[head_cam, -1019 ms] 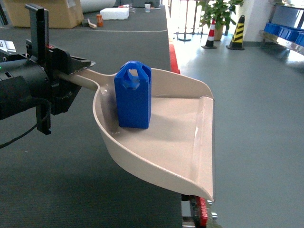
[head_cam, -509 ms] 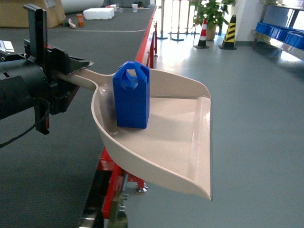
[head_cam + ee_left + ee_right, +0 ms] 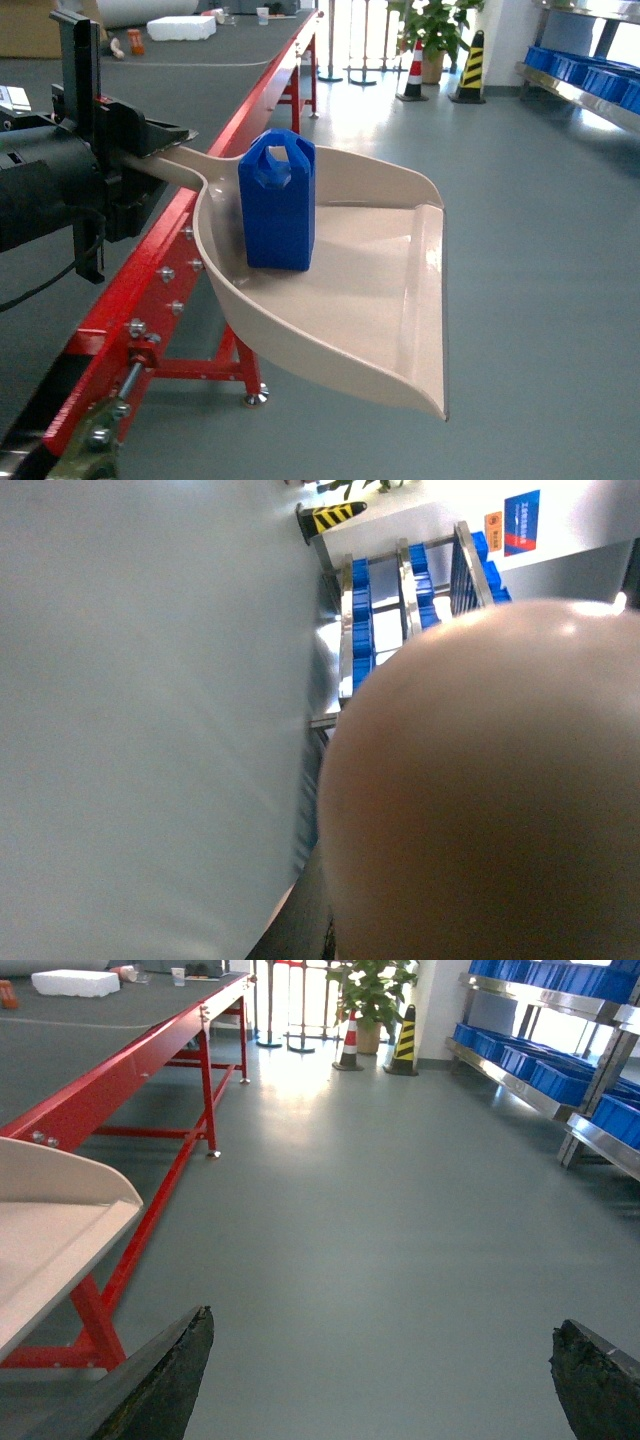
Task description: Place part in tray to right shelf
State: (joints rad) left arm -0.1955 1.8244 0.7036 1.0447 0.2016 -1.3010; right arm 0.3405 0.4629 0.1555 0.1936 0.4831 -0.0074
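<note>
In the head view the blue part [image 3: 278, 205] stands upright at the back of the beige tray [image 3: 380, 300]. My left gripper [image 3: 150, 150] is shut on the tray's handle and holds it level, out over the grey floor beside the table. The tray's underside [image 3: 500, 800] fills the lower right of the left wrist view. In the right wrist view the tray's front corner [image 3: 50, 1220] shows at the left. My right gripper [image 3: 382, 1318] is open with only floor between its fingers. The right shelf [image 3: 590, 85] with blue crates stands far off at the right, and shows too as a steel rack [image 3: 530, 1070].
A long table with a red frame [image 3: 180, 270] and dark top runs along the left. A traffic cone [image 3: 412, 70], a yellow-black post [image 3: 470, 65] and a potted plant [image 3: 430, 30] stand at the far end. Grey floor [image 3: 380, 1210] stretches ahead toward the rack.
The head view has swung off the table: its dark top slid left, the red frame and floor now show under the tray. Tray and part stay the same in my left gripper.
</note>
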